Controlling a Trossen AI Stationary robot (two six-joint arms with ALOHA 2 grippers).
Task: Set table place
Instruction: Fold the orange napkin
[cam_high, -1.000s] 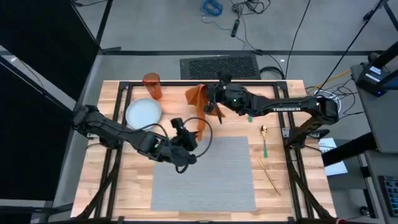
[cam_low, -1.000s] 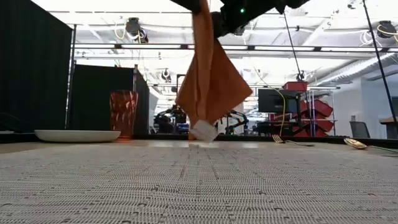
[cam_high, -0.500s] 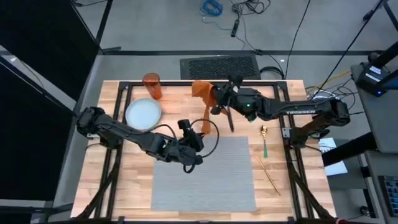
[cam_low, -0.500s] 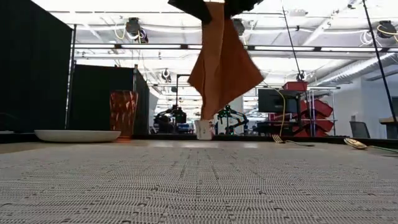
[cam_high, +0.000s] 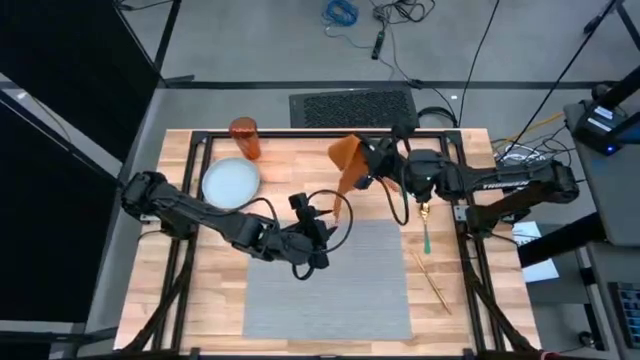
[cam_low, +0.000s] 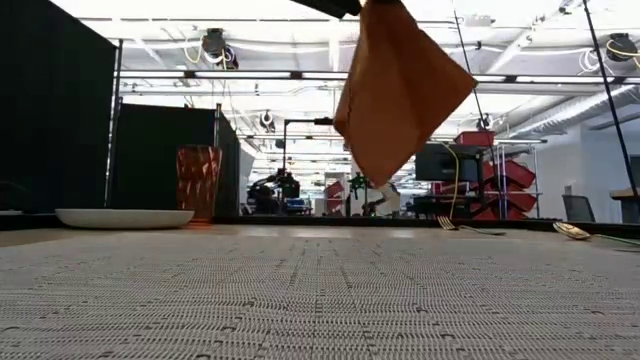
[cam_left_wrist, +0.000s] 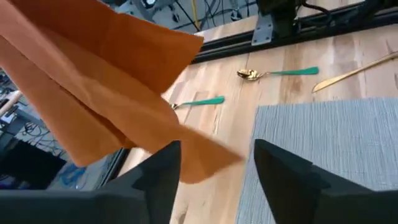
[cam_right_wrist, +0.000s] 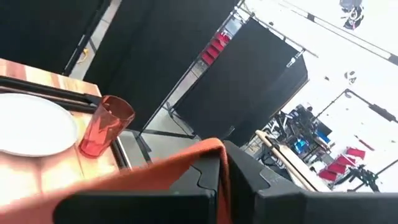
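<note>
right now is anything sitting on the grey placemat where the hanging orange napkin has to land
Nothing visible lies on the grey woven placemat. The left gripper hovers open over its far edge. The right gripper holds the orange cloth napkin clear above the wooden table.

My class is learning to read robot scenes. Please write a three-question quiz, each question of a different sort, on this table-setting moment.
1. True or false: the right gripper holds the orange cloth napkin clear of the light-wood table.
2. What lies on the grey woven placemat? A) plate B) tumbler C) nothing
3. Fill in: the left gripper is ____.

Key: 1 true; 2 C; 3 open.
</note>
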